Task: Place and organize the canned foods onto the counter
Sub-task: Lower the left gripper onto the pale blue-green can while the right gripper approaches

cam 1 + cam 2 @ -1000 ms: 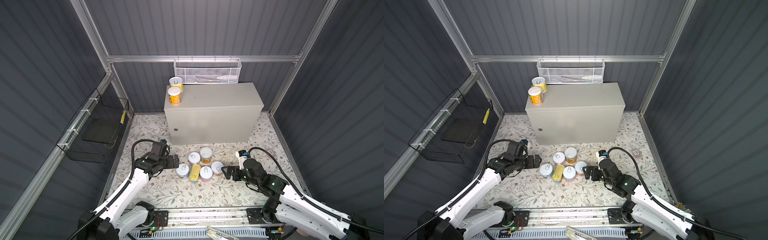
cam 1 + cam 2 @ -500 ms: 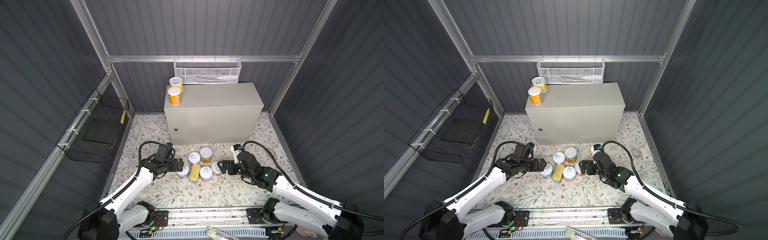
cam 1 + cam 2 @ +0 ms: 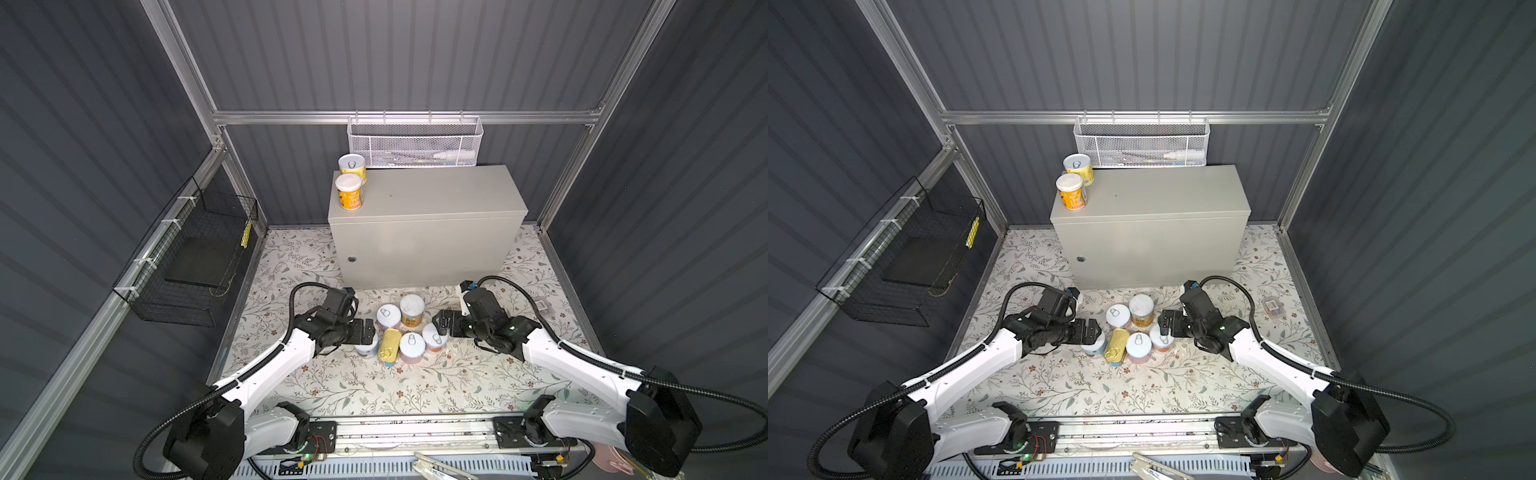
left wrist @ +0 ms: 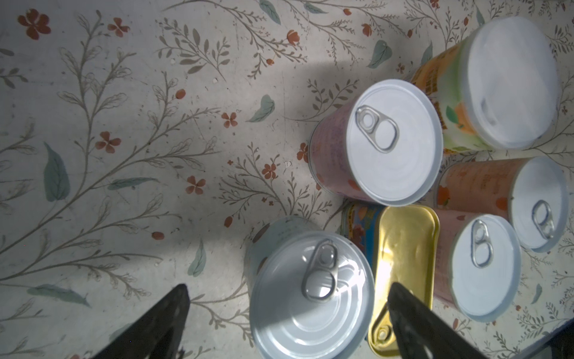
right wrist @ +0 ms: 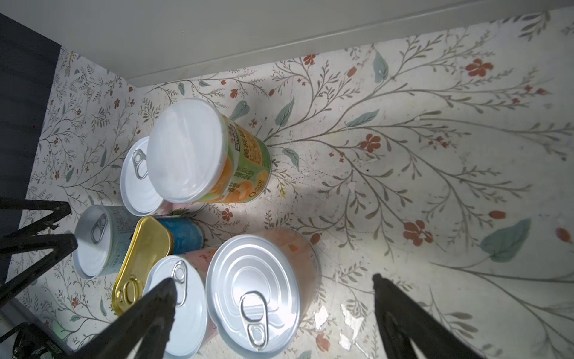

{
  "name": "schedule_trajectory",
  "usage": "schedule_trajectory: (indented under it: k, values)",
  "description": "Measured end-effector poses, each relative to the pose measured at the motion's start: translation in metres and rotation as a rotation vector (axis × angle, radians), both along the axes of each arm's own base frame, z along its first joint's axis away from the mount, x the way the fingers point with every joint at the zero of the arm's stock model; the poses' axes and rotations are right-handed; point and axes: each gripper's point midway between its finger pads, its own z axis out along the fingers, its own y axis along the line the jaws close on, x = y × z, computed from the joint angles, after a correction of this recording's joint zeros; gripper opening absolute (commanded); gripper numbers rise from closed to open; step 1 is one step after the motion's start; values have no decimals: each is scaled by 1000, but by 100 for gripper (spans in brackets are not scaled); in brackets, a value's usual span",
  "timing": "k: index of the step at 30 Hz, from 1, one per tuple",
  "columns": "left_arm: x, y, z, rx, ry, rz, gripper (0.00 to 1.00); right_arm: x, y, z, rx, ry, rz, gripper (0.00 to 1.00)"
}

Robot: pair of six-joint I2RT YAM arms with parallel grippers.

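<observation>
Left fingers point(image 3: 366, 331) and right fingers point(image 3: 441, 327) are nearer the cans point(image 3: 411, 345) than before. In both top views they stand wide open, left above the blue can point(image 3: 367, 350), right above the orange can point(image 3: 435, 344); two cans point(image 3: 350, 191) stand on the worktop point(image 3: 424, 195). Wrist views: each pair straddles its can, empty.

I see the floral mat point(image 3: 415, 386) carrying the grey counter point(image 3: 424, 249) at the back. Just in front of it stands a tight cluster of canned foods point(image 3: 411, 344): five round cans around a gold-topped tin point(image 3: 390, 343). A small packet point(image 3: 542, 306) lies well apart, on the right.
</observation>
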Motion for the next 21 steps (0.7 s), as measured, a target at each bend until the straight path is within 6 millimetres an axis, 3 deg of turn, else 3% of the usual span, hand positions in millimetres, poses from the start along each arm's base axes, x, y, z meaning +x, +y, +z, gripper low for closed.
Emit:
schedule_trajectory:
  k: [9,21]
  values:
    - [-8,-10,-5,-27,41,-41,100,12,12,6,36,-5,13,99]
    - [-15,-10,-20,29,98,-68,100,14,16,2,51,6,20,99]
